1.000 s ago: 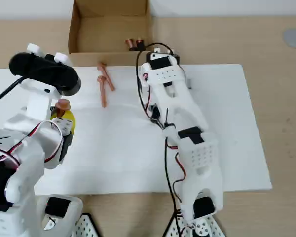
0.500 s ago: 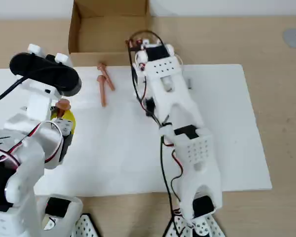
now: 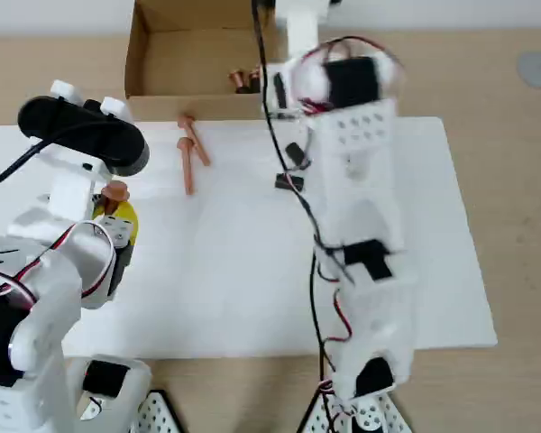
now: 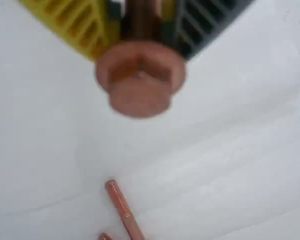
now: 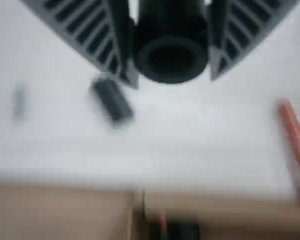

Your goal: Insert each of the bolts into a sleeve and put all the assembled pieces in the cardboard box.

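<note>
- The left pincer (image 4: 140,22) is clamped on a copper bolt (image 4: 140,82), head outward, above the white mat (image 4: 230,150). The right pincer (image 5: 171,25) is clamped on a black sleeve (image 5: 172,57) near the cardboard box (image 3: 144,63).
- Likely risk: bolt and bore meet off-axis and the shank jams, or one part slips in its grip.
- Two loose bolts (image 3: 188,162) and two loose sleeves (image 5: 112,104) lie on the mat and could be knocked.
- The pieces in the box (image 3: 245,81) are half hidden by cable, so their count is unclear.
</note>
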Controlling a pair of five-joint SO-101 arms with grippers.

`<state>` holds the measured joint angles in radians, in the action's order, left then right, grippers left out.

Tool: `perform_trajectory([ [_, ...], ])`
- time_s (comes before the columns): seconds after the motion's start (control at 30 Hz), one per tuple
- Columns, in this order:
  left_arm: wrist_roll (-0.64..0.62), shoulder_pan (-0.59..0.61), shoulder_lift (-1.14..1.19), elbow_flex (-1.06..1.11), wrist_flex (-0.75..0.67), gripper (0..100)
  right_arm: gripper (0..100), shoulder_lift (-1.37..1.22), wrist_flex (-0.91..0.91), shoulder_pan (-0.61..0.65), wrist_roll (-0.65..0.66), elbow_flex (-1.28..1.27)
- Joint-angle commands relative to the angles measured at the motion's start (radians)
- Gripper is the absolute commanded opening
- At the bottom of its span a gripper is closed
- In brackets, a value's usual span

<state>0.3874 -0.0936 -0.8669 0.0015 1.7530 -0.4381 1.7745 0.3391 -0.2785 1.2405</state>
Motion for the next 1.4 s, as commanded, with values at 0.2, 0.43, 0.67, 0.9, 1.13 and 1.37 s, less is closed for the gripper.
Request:
perform_trajectory([
  [0.2, 0.006, 0.014, -0.012, -0.029, -0.037, 1, 1.0, 0.332, 0.014, -0.022, 0.175, 0.239],
  [0.43, 0.003, 0.014, -0.012, -0.146, -0.153, 1, 0.9, 0.539, 0.014, -0.021, 0.221, 0.236],
  [0.67, -0.002, 0.008, -0.012, -0.169, -0.23, 1, 0.9, 0.72, 0.015, -0.022, 0.232, 0.208],
  [0.9, -0.089, 0.003, -0.012, -0.207, -0.267, 1, 0.9, 1.013, 0.014, -0.018, 0.189, -0.234],
  [1.13, -0.12, 0.003, -0.012, -0.229, -0.296, 1, 0.9, 1.307, -0.002, -0.018, 0.196, -0.677],
  [1.37, -0.121, -0.002, -0.051, -0.224, -0.293, 1, 0.9, 1.589, -0.023, -0.016, 0.189, -0.941],
])
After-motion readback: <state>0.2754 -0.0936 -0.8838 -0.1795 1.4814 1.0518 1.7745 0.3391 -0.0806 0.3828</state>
